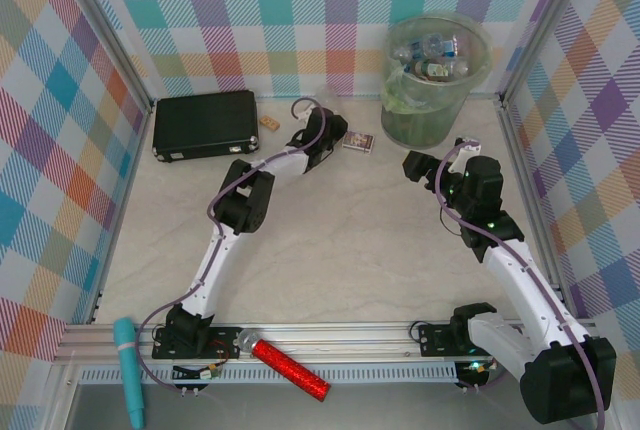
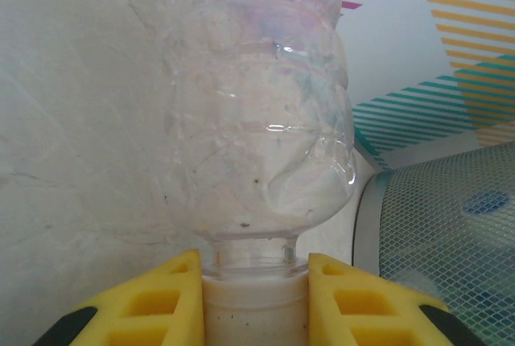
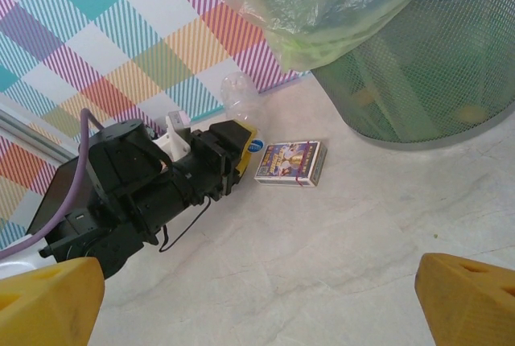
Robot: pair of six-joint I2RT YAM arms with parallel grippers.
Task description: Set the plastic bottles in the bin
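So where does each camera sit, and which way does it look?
Top external: high behind the arms, looking down on the table; left arm and right arm show.
Left wrist: on the left arm, looking along the left tool, shut on a clear bottle.
Right wrist: on the right arm, facing the left tool; open right tool at the bottom corners.
Shared: the bin shows in all three.
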